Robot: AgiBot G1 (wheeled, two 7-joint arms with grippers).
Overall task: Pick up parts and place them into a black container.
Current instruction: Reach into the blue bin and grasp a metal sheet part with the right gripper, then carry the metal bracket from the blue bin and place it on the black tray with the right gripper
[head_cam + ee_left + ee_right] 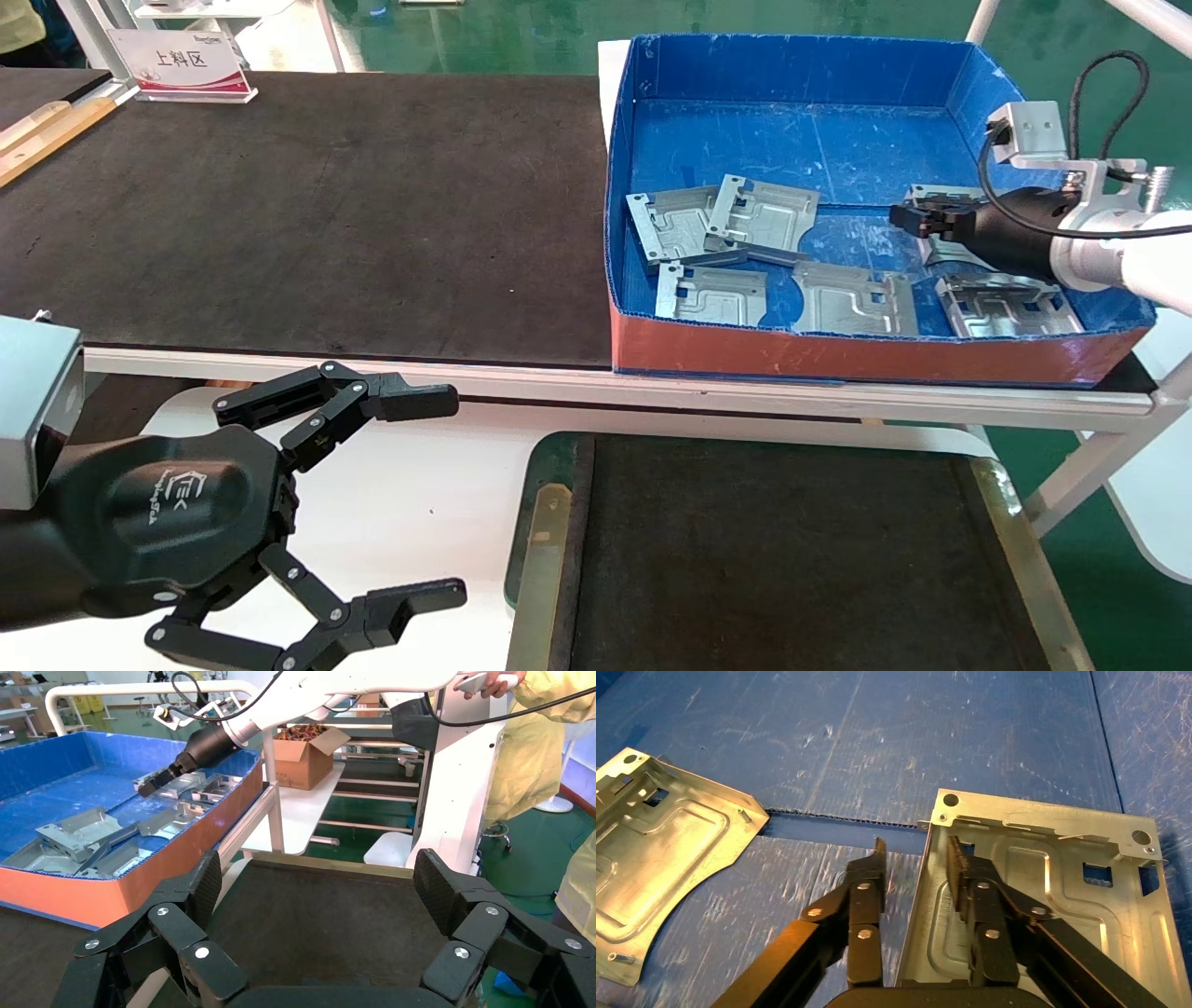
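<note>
Several silver-grey stamped parts (759, 219) lie inside a blue-walled box with a red front (838, 359). My right gripper (917, 219) is low inside that box at its right side. In the right wrist view its open fingers (917, 864) straddle the edge of one part (1060, 896), one finger over the part and one over the blue floor; another part (659, 853) lies to the side. The black container (773, 550), empty, sits in front of the box. My left gripper (456, 497) is wide open and empty beside the container, which shows between its fingers in the left wrist view (316, 917).
A large black mat (326, 214) covers the table left of the blue box. A white sign (186, 65) stands at the back left. In the left wrist view a person in yellow (534, 755) stands beyond the white frame, near a cardboard box (306, 759).
</note>
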